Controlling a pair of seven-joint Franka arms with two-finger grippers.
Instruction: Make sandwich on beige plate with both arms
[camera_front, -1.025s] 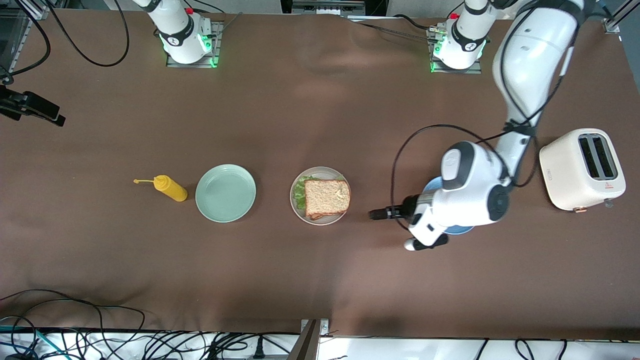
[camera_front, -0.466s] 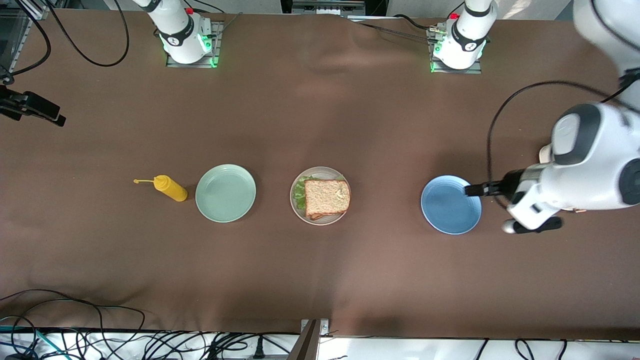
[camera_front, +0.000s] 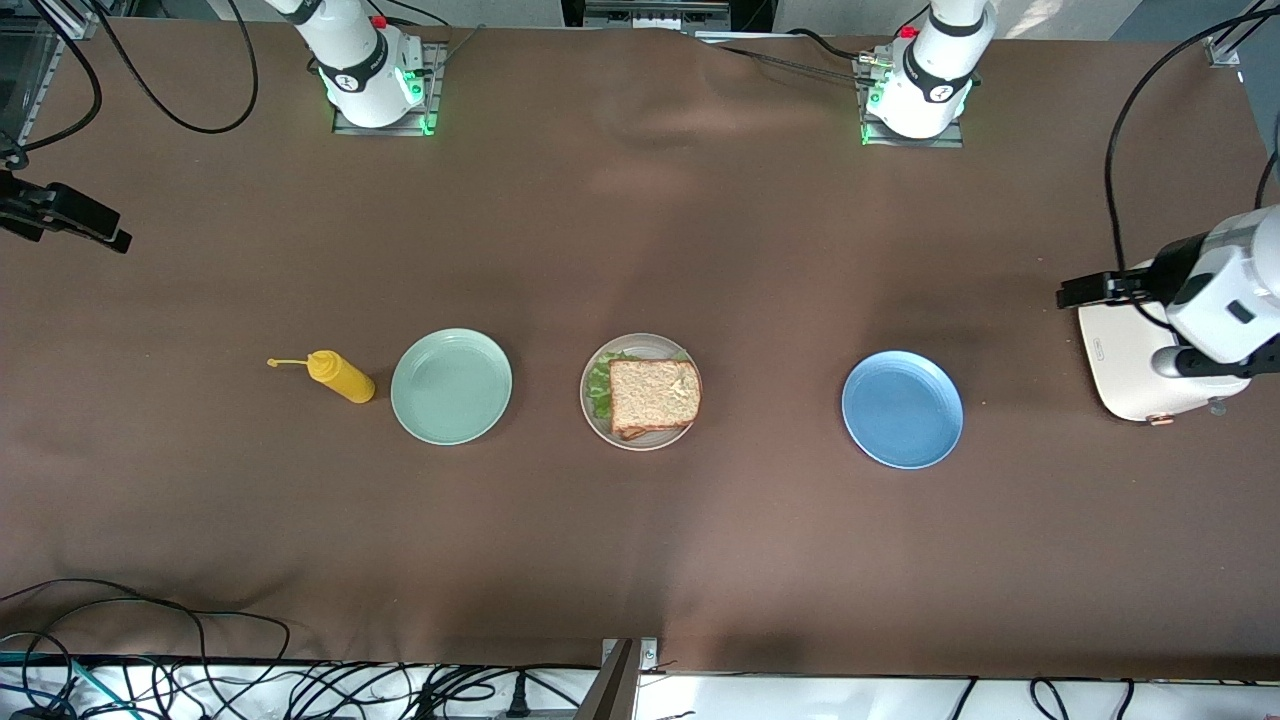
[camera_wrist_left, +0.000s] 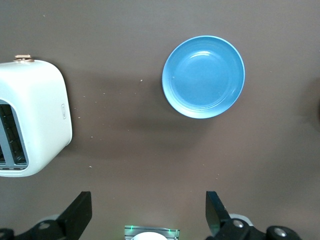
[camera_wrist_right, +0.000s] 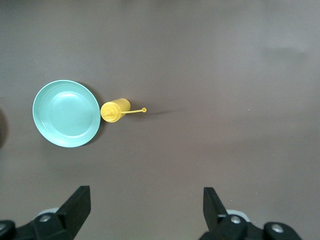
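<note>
The sandwich (camera_front: 653, 394) lies on the beige plate (camera_front: 612, 432) in the middle of the table. Its top is a speckled brown bread slice, and green lettuce (camera_front: 598, 392) pokes out on the side toward the right arm's end. My left gripper (camera_front: 1085, 290) hangs open and empty high by the toaster. In the left wrist view the left gripper (camera_wrist_left: 147, 200) has bare tablecloth between its wide-apart fingers. My right gripper (camera_wrist_right: 146, 200) is also open and empty. It waits high over the cloth at the right arm's end, past the yellow bottle.
A blue plate (camera_front: 902, 409) sits between the sandwich and the white toaster (camera_front: 1140, 390). A mint-green plate (camera_front: 451, 386) and a yellow squeeze bottle (camera_front: 340, 376) lie toward the right arm's end. Both show in the right wrist view. Cables run along the table's front edge.
The left arm has swung away from beside the sandwich, passed over the blue plate and risen toward the toaster, its gripper open throughout. The sandwich and right arm have not moved.
</note>
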